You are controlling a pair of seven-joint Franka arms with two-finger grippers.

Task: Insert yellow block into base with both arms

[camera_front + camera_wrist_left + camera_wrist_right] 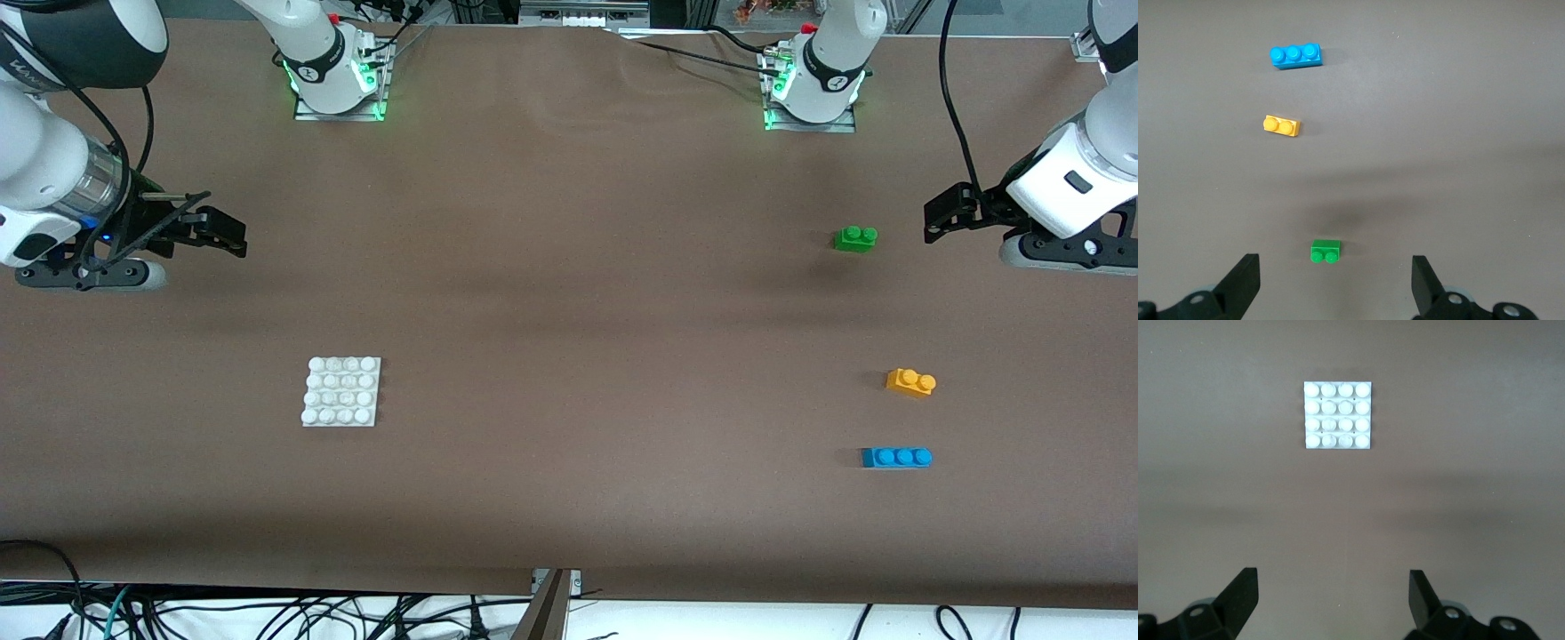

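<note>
The yellow block [910,381] [1281,125] lies on the brown table toward the left arm's end, two studs up. The white studded base [341,392] [1337,415] lies flat toward the right arm's end. My left gripper [941,216] [1335,280] hangs open and empty above the table at the left arm's end, beside the green brick [855,238] [1325,251]. My right gripper [222,233] [1333,597] hangs open and empty above the table at the right arm's end, apart from the base.
A blue three-stud brick [896,457] [1296,55] lies nearer to the front camera than the yellow block. The green brick lies farther from the camera than both. Both arm bases [338,76] [813,89] stand along the table's edge farthest from the camera.
</note>
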